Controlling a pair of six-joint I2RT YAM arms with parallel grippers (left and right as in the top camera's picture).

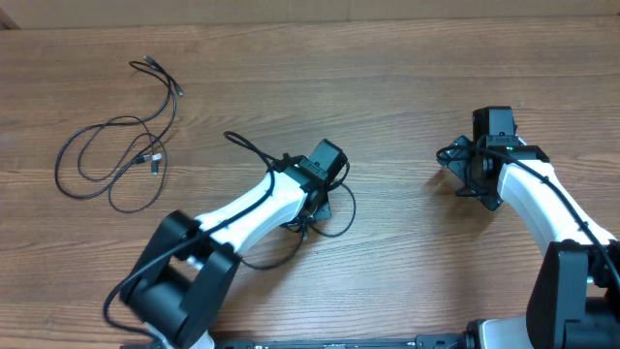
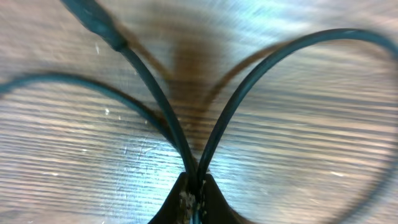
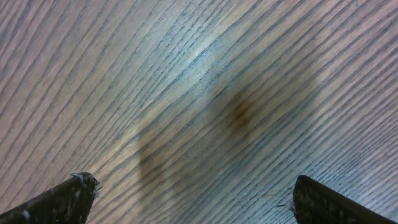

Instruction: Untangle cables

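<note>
Near the middle of the table (image 1: 407, 58), the left gripper (image 2: 196, 190) clamps two cable strands (image 2: 231, 106); pulling both could tighten the tangle, while the right gripper (image 3: 191, 186) gapes open

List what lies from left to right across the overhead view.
Loose cable loops → left gripper, shut on a second cable → right gripper, open and empty.
</note>
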